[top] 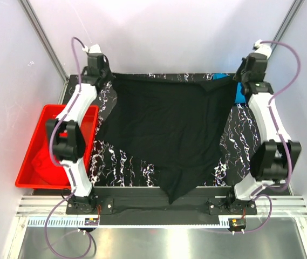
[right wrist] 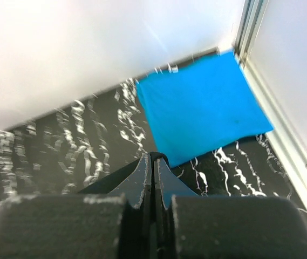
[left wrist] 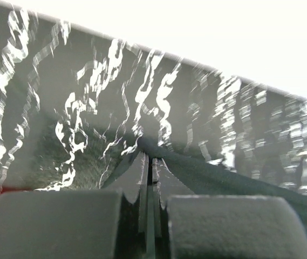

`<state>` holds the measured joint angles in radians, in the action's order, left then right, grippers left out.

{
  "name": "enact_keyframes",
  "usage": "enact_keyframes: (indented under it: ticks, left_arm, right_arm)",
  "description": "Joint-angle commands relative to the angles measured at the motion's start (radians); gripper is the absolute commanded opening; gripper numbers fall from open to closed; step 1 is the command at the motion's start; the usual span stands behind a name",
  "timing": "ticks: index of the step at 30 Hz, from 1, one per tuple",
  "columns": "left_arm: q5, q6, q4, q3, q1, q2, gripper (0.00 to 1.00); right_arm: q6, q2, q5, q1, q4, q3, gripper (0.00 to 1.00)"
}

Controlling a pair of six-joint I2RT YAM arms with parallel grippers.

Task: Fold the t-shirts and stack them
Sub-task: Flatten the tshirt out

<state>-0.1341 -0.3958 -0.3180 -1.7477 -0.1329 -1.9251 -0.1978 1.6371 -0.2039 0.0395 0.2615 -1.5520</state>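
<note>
My left gripper (left wrist: 150,162) was clamped on one corner of the black t-shirt (top: 166,129), fingers pressed flat together, with dark cloth running off to the right from their tips. My right gripper (right wrist: 152,159) was pinched just as tightly on the shirt's other far corner, black fabric showing on either side of the fingers. Between my two hands the shirt was stretched across the table (top: 234,135), a black surface veined with white marbling. From there it narrowed back towards my bases to a point that hung over the near edge.

Just beyond my right fingertips lay the blue t-shirt (right wrist: 202,105), folded into a flat square and tucked into the far corner against the frame rail (right wrist: 250,27).

Behind and outside my left hand, on the table's left side, sat a red tub (top: 32,140) with red cloth (top: 45,164) bunched in it, hard to tell from the plastic. Pale, bare walls (top: 169,32) closed in the table ahead of both hands and on either side.
</note>
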Motion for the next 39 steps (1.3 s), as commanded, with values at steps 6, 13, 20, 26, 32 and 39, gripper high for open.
enact_keyframes:
  ticks: [6,13,20,26,32,39]
  left_arm:
    - [0.002,0.026,0.053,0.076,0.013,0.542,0.0]
    - [0.004,0.044,-0.01,0.139,0.013,0.9,0.0]
    - [0.031,0.017,-0.093,0.142,-0.002,1.161,0.0]
    - [0.056,-0.029,-0.164,0.162,-0.004,1.305,0.0]
    - [0.036,-0.043,-0.15,0.267,-0.004,1.35,0.0]
    - [0.045,-0.061,0.048,0.605,-0.004,1.246,0.0]
  right_arm:
    - [0.046,-0.379,0.004,0.011,0.16,-0.169,0.0]
    - [0.067,-0.624,0.029,0.011,0.32,-0.302,0.0]
    - [0.08,-0.81,0.029,0.011,0.502,-0.477,0.0]
    - [0.074,-0.818,0.035,0.011,0.76,-0.712,0.0]
    - [0.066,-0.823,-0.003,0.011,0.786,-0.666,0.0]
    - [0.051,-0.818,0.02,0.011,0.466,-0.137,0.0]
